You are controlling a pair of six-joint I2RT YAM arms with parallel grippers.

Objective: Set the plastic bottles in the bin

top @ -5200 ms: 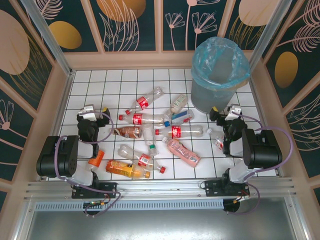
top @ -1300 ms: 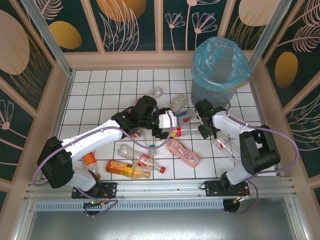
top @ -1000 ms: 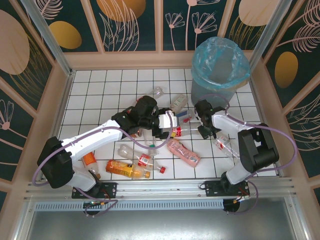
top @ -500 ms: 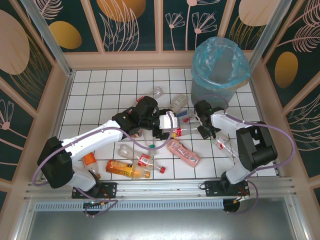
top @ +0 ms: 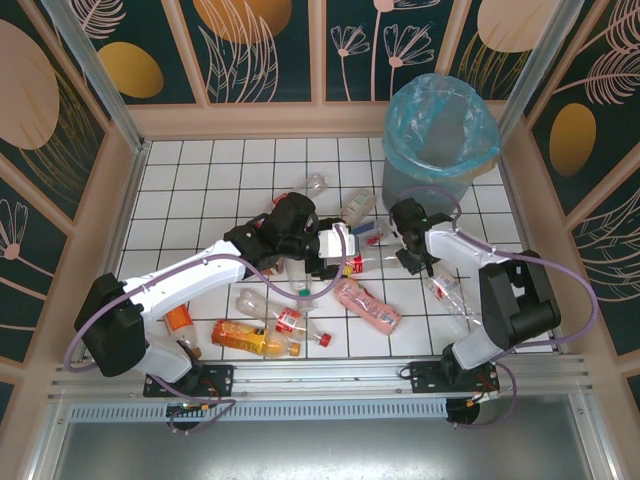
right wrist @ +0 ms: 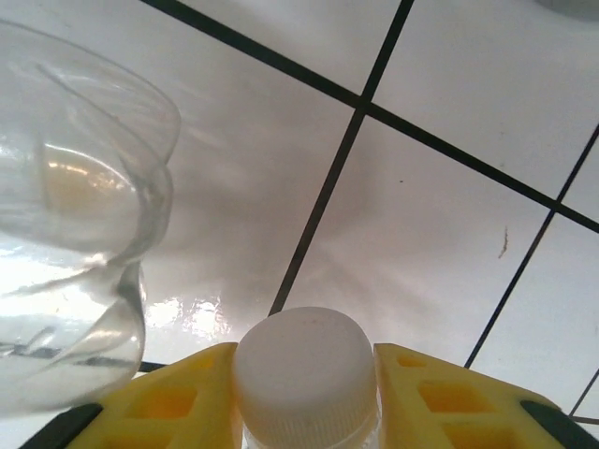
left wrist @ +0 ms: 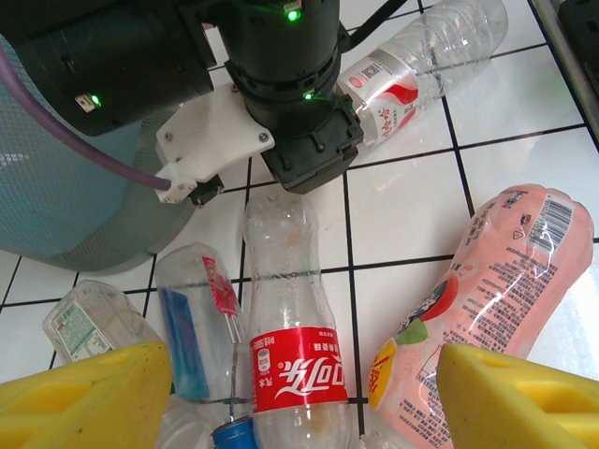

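Several plastic bottles lie scattered on the white tiled floor. My left gripper (top: 345, 258) (left wrist: 304, 393) hangs open over a clear bottle with a red label (left wrist: 295, 379) (top: 353, 264), one yellow finger on each side and well apart from it. My right gripper (top: 411, 262) (right wrist: 304, 374) is low on the floor, shut on the white cap (right wrist: 304, 360) of a clear bottle with a red-and-white label (left wrist: 412, 65) (top: 447, 290). A pink bottle (left wrist: 487, 281) (top: 365, 305) lies beside the red-labelled one. The grey bin (top: 420, 195) with its blue liner stands at the back right.
More bottles lie near the front: an orange one (top: 255, 338), a small orange one (top: 178, 320) and clear ones (top: 290, 320). A crushed clear bottle with a blue strip (left wrist: 197, 318) lies by the bin wall (left wrist: 56, 187). Wooden walls ring the floor.
My right gripper's fingers have closed in on the white cap. Both arms have moved from where they were, and the left gripper is less wide than before.
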